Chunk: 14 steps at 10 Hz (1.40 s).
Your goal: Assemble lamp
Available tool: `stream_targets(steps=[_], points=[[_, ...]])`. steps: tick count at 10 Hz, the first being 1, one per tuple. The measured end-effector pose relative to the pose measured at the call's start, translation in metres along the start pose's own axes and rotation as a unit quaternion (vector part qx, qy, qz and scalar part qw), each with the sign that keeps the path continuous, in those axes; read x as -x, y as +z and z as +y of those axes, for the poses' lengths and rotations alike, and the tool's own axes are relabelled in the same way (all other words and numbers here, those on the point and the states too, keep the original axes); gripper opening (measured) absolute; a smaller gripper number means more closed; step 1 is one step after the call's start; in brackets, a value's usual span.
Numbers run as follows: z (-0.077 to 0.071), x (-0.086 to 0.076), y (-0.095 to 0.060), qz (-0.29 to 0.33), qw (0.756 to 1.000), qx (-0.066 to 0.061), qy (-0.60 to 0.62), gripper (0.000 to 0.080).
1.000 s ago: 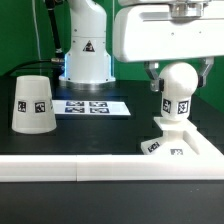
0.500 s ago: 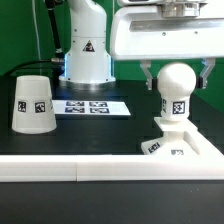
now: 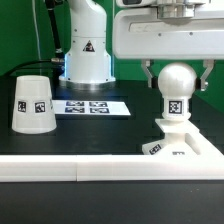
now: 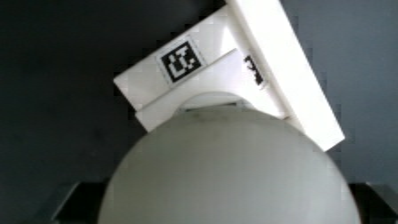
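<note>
Nearest to the camera in the exterior view, a low white bar (image 3: 60, 170) runs along the front of the black table (image 3: 100, 135). Just behind it, at the exterior view's right, stands the stepped square base (image 3: 180, 147) of the lamp. The bulb (image 3: 176, 80) stands upright on the base, with its neck going down into the top step. I cannot tell if the neck is fully seated.

The gripper (image 3: 177, 86) hangs directly above and around the bulb. One finger (image 3: 151, 76) is on each side of the ball, and a dark pad touches it on both sides. So I judge that the fingers are closed on the ball and are gripping it. The long axis of the bulb is vertical and is in line with the gripper. Any turning move would therefore need no sideways travel. The wrist view agrees: the bulb (image 4: 222, 165) fills it and the base (image 4: 267, 60) lies beyond it.

Further back, at the exterior view's left and well apart from the gripper, the shade (image 3: 32, 103) rests with its wide end down. Behind it lies the marker board (image 3: 92, 106), and then the pedestal (image 3: 86, 55) of the robot.

No brand or word is readable. Base, bulb and shade each carry a black-and-white square tag, and the pedestal has a triangle sticker.
</note>
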State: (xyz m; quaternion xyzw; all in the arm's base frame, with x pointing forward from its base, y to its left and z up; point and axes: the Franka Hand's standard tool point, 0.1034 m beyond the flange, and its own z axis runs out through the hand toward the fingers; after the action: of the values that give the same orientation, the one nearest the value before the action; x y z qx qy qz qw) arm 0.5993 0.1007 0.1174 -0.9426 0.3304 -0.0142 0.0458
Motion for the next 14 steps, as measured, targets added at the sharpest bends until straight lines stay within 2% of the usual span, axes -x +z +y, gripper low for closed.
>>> stream_targets(steps=[2,7,8,9,11,13,14], points=[[-0.0031,0.0072,0.0011,-0.031,0.99,-0.004,0.137,0.0579],[-0.0062,0.0048,0.0019,-0.059,0.957,-0.007,0.284,0.0579],[-0.0075,0.0057,0.002,-0.06,0.952,-0.008,0.301,0.0638],[-0.0075,0.0057,0.002,-0.06,0.956,-0.009,0.288,0.0638],[-0.0084,0.007,0.0019,-0.054,0.977,-0.009,0.206,0.0696],[-0.0078,0.0064,0.002,-0.047,0.998,-0.012,0.043,0.0698],[-0.0092,0.008,0.0018,-0.036,0.999,-0.003,-0.035,0.0698]])
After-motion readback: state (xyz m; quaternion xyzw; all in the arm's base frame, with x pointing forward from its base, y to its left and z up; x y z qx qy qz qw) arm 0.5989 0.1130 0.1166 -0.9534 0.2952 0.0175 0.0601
